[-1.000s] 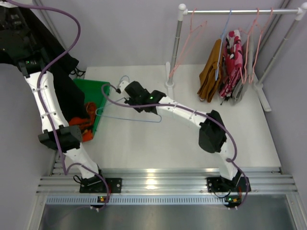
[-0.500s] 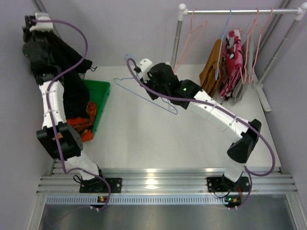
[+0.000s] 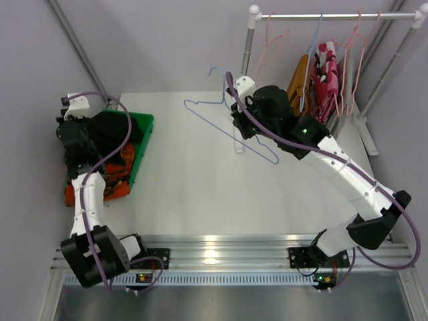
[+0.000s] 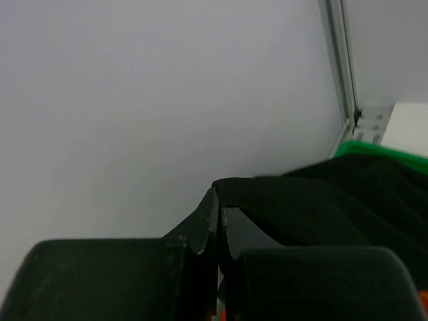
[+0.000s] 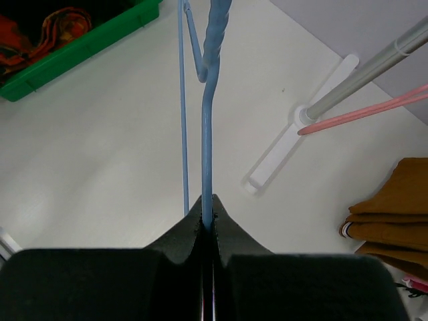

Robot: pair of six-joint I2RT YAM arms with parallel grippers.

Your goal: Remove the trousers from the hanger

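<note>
The black trousers (image 3: 110, 127) hang from my left gripper (image 3: 83, 124), which is shut on one edge of them (image 4: 321, 200) over the green bin (image 3: 144, 134). Orange patterned trousers (image 3: 120, 167) lie in that bin. My right gripper (image 3: 244, 124) is shut on the wire of a bare blue hanger (image 3: 200, 114), held above the table just left of the rack post; in the right wrist view the hanger (image 5: 207, 134) runs straight out of the closed jaws. Mustard-brown trousers (image 3: 297, 80) and red-pink floral trousers (image 3: 326, 73) hang on the rack.
The white clothes rack (image 3: 334, 15) stands at the back right, with its post (image 3: 246, 53) and foot (image 5: 294, 144) near the right gripper. Several pink hangers (image 3: 267, 40) hang from the rail. Walls close in on the left and right.
The left arm came down from high by the wall and brought the black trousers over the green bin. The right arm carried the blue hanger up and right toward the rack.
</note>
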